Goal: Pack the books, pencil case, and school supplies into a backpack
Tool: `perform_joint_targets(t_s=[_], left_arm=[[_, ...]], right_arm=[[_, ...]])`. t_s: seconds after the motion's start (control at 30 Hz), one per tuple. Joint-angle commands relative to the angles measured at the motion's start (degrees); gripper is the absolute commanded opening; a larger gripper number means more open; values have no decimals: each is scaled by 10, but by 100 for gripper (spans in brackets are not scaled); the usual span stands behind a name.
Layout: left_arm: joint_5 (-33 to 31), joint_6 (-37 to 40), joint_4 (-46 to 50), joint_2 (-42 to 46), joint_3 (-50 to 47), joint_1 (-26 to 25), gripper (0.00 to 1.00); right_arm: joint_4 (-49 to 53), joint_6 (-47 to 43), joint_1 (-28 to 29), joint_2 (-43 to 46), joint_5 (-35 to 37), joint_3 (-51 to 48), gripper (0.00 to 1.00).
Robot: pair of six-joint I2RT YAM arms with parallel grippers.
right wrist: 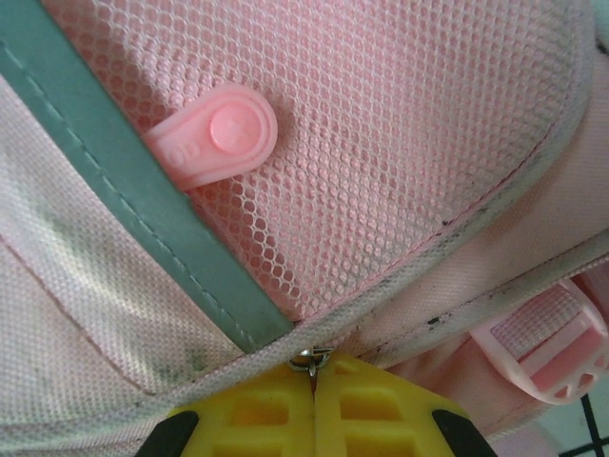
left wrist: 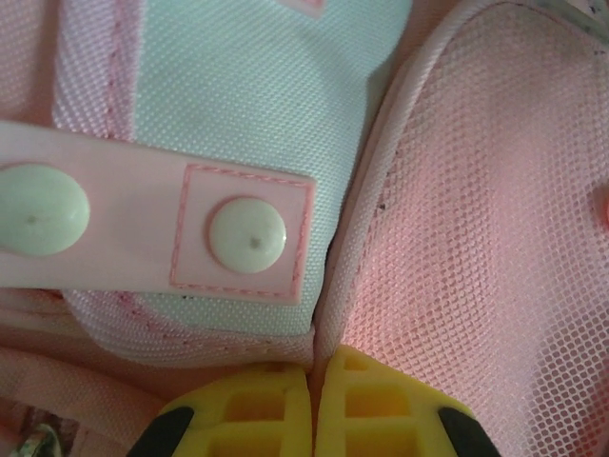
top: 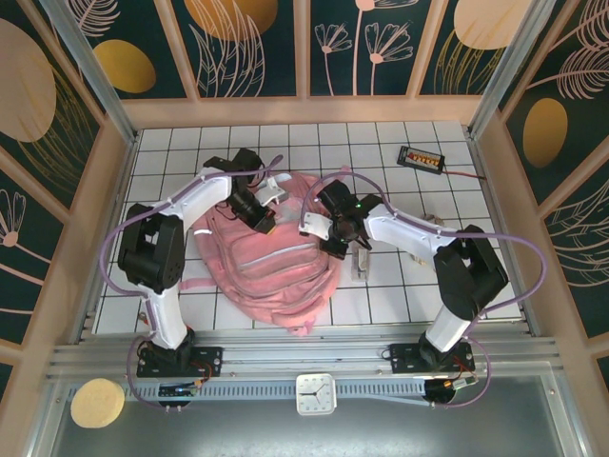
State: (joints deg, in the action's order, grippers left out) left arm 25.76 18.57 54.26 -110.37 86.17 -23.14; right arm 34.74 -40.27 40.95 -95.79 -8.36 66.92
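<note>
The pink backpack (top: pixel 276 271) lies flat in the middle of the table, between both arms. My left gripper (top: pixel 269 225) is over its upper part. In the left wrist view that gripper (left wrist: pixel 317 376) is shut on a piped seam of the backpack (left wrist: pixel 476 209), between the mesh panel and a pale pocket with a snap strap (left wrist: pixel 247 235). My right gripper (top: pixel 335 238) is at the backpack's right side. Seen from the right wrist, this gripper (right wrist: pixel 314 373) is shut on a small metal zipper ring (right wrist: pixel 312 358) at the backpack's (right wrist: pixel 381 124) edge. Books and pencil case are hidden.
A small black device with orange dots (top: pixel 422 157) sits at the back right, its wire running right. A narrow pale packet (top: pixel 362 264) lies under my right arm beside the backpack. Wooden walls close in the tiled table. A white clock (top: pixel 315 393) sits on the near rail.
</note>
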Motion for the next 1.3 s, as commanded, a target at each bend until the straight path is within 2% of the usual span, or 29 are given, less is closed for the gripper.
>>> perform_joint_targets(t_s=[0.0,0.1,0.27,0.4,0.6,0.63,0.77,0.93,1.07,1.27], left_arm=[[77,-91,-15,-40,28,-18,0],[71,-139,-41,-39,34,-14,0],[103,-202,-102,-31,29,-11,0],[45,-231,-115,-23,30,-10,0],[28,-229,-100,-22,45,-6,0],[42,-230,-106,-21,44,-4,0],[-2,-246,-94,-22,67,-2,0],[-27,-279,-94,-16,79,-1,0],[10,-332,-149,4,44,-11,0],[43,-390,-200,22,-2,-33,0]], right_arm=[[-12,1,8,16,12,23,0],[1,18,8,51,9,7,0],[48,44,21,83,-27,-3,0],[51,51,28,116,-29,-29,0],[52,35,31,149,-20,-63,0],[53,35,31,149,-29,-63,0],[30,59,34,153,-77,-63,0],[71,96,50,139,-102,-36,0],[71,183,71,126,-102,-11,0],[-28,366,118,64,-98,35,0]])
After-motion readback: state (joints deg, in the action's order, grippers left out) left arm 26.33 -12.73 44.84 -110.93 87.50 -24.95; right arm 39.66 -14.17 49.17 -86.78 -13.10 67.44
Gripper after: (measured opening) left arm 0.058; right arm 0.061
